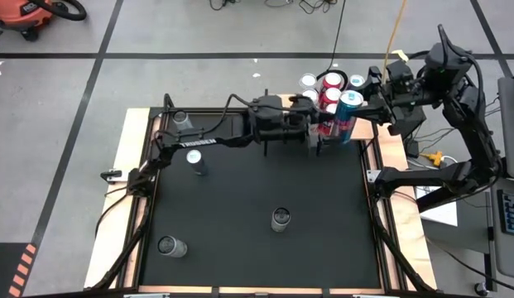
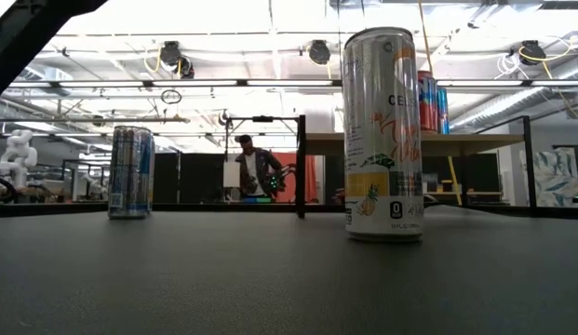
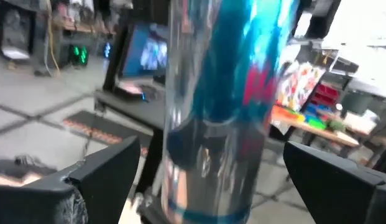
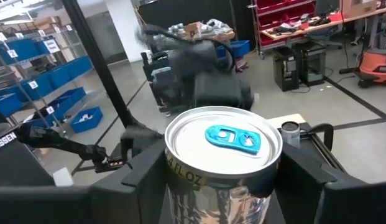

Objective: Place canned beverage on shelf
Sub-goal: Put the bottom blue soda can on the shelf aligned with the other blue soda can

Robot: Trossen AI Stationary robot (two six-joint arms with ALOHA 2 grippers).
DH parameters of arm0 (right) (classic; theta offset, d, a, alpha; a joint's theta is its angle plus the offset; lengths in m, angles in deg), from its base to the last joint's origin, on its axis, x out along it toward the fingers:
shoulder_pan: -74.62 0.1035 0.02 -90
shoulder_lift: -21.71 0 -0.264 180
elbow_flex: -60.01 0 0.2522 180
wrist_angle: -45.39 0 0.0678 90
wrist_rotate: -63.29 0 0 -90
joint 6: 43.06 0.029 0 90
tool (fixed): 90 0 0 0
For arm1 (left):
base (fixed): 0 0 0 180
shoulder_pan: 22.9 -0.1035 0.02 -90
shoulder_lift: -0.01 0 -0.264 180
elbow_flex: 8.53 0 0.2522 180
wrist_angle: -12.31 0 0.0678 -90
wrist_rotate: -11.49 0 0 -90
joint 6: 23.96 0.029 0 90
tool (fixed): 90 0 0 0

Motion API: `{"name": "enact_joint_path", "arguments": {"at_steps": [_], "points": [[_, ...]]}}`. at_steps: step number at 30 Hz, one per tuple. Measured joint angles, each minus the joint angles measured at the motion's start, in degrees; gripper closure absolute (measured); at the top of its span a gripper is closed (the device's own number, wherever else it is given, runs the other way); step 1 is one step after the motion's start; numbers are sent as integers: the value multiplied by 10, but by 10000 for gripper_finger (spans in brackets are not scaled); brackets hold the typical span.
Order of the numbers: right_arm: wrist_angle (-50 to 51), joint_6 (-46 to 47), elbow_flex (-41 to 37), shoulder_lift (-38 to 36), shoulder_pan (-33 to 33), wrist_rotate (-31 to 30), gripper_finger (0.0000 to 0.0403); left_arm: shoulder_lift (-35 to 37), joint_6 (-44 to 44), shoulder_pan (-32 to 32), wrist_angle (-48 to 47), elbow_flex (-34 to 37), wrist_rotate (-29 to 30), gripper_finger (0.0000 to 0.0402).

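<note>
From above, the right gripper is clamped on a blue canned beverage at the table's far right corner, beside the red and silver cans already standing on the shelf. The left gripper reaches to the same can, fingers apart on either side. 4 more cans stand on the black table. The low view shows a tall white can near the camera, a blue-striped can farther off, and a person in the room behind. In the left wrist view the blue can stands between spread fingers. The right wrist view shows the can's top with a blue tab gripped between its fingers.
</note>
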Motion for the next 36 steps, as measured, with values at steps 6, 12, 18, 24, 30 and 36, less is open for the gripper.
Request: {"name": "enact_joint_path", "arguments": {"at_steps": [6, 12, 18, 24, 30, 36], "points": [[-25, 3, 0, 3, 0, 15, 187, -19, -15, 0, 15, 2, -18, 2], [-25, 5, 0, 4, 0, 15, 187, -19, -14, 0, 32, 1, 2, 2], [-25, 4, 0, 3, 0, 15, 187, -19, -14, 0, 49, 1, 8, 6], [-25, -6, 0, 3, 0, 15, 187, -19, 2, 1, 49, 1, 10, 54], [-25, -9, 0, 3, 0, 15, 175, -19, 3, 2, 49, 1, 8, 90], [-8, -10, 0, 3, 0, 14, 171, -19, 6, 2, 55, 1, -7, 123]]}}
